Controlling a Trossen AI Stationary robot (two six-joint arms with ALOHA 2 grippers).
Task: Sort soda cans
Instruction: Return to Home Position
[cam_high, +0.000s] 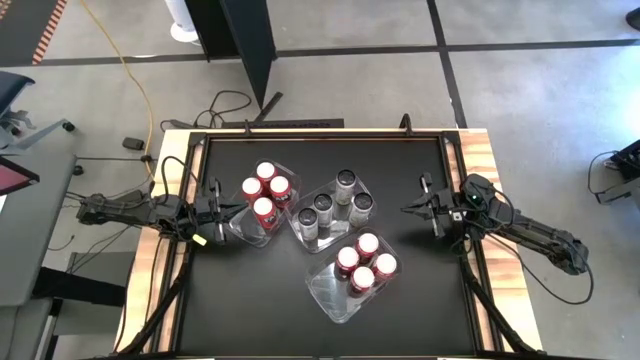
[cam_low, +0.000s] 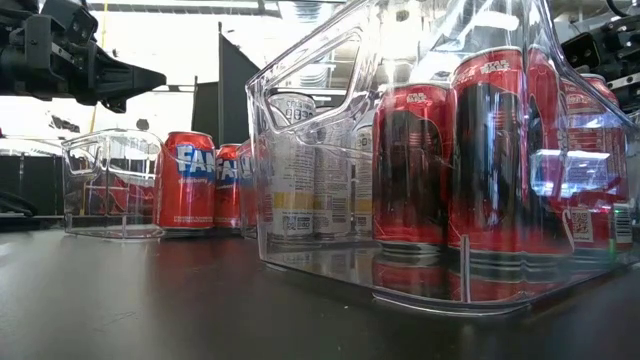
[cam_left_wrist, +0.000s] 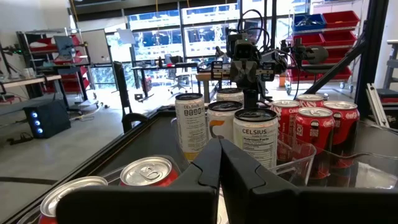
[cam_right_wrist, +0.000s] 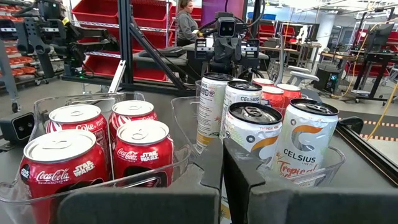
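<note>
The left gripper (cam_high: 222, 209) has its fingers pressed together on nothing, hovering at the left edge of the table just beside the left tray (cam_high: 238, 228), which holds four red soda cans (cam_high: 266, 196). In its own wrist view the two dark fingers (cam_left_wrist: 208, 169) meet tip to tip above those can tops, touching none.

In the middle of the table a second clear tray (cam_high: 300, 238) holds four silver-grey cans (cam_high: 334, 203) with dark tops, and toward the near side a third tray (cam_high: 333, 303) holds four more red cans (cam_high: 366, 262). No can stands loose on the black table (cam_high: 240, 310).

The right gripper (cam_high: 428, 207) waits at the right side, well apart from the trays, its fingers (cam_right_wrist: 239, 167) nearly together and empty.

Judging by this layout, the sorting looks complete or close to it, each tray holding one kind. The step in hand seems to be parking the arms. To do it well, each arm should draw straight back and up, keeping the closed fingers clear of the tray walls, since the light clear trays would probably slide or tip if nudged.
</note>
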